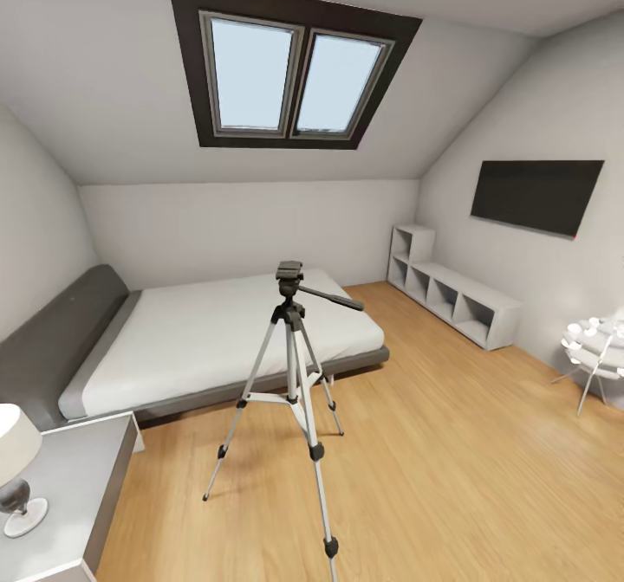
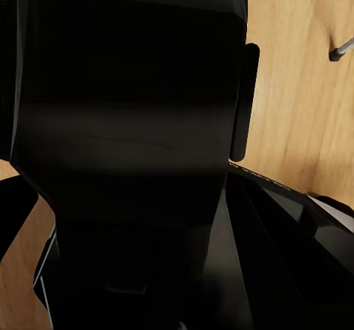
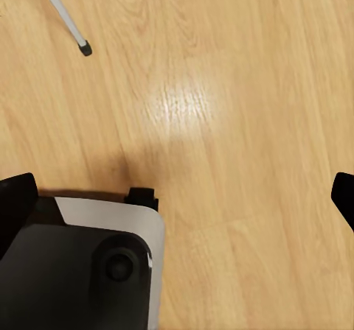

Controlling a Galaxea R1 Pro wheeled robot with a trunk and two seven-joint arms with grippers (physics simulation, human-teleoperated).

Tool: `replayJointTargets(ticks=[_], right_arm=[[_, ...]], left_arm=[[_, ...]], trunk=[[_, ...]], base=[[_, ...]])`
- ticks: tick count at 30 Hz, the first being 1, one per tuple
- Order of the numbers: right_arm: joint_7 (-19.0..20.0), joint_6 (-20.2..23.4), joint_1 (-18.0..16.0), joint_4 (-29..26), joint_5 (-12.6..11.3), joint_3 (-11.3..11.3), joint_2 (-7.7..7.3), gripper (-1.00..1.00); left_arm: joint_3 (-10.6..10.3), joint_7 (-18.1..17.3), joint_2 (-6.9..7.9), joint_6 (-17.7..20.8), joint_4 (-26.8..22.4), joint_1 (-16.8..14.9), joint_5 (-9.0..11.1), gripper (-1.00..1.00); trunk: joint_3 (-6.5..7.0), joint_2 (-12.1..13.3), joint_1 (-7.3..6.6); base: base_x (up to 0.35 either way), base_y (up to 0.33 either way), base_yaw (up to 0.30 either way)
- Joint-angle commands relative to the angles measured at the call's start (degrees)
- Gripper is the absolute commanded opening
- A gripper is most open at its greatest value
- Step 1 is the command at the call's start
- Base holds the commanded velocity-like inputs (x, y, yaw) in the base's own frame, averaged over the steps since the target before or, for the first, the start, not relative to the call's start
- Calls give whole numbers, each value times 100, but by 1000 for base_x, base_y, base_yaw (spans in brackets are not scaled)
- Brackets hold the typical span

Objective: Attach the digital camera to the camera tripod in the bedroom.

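The camera tripod (image 1: 293, 374) stands dead ahead on the wood floor (image 1: 451, 461), just before the bed (image 1: 217, 339), its pan handle pointing right. Its head plate is bare. A large black shape against the left tool may be the digital camera; I cannot tell, nor either tool's state.

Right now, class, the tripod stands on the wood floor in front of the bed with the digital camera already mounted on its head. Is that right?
Not quite. The head view shows the camera tripod on the wood floor in front of the bed, but its pan head is bare: no camera is mounted on it.
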Motion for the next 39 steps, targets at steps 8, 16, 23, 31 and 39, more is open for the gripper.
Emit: replayJointTargets(ticks=[8, 16, 23, 31, 39], right_arm=[[1, -56, -6, 19, 52, -24, -21, 100], [1, -61, -6, 19, 64, -24, -16, 100], [1, -59, -6, 19, 64, -24, -11, 100], [1, -62, -6, 19, 64, -24, -12, 100], [3, -40, -6, 19, 73, -24, -13, 100]], left_arm=[[-49, -16, 0, -17, 7, -2, 45, -100], [-57, 18, -2, -23, 1, -2, 34, -100], [-69, 31, 0, -22, 9, -2, 35, -100], [-84, 36, 22, -19, 67, -2, 20, -100], [-84, 36, 27, -17, 72, -2, 3, -100]], trunk=[[-55, -4, 2], [-127, -4, 2], [-191, -4, 2], [-264, -4, 2], [-337, -4, 2]], base=[[0, 0, 0], [0, 0, 0], [0, 0, 0], [0, 0, 0], [0, 0, 0]])
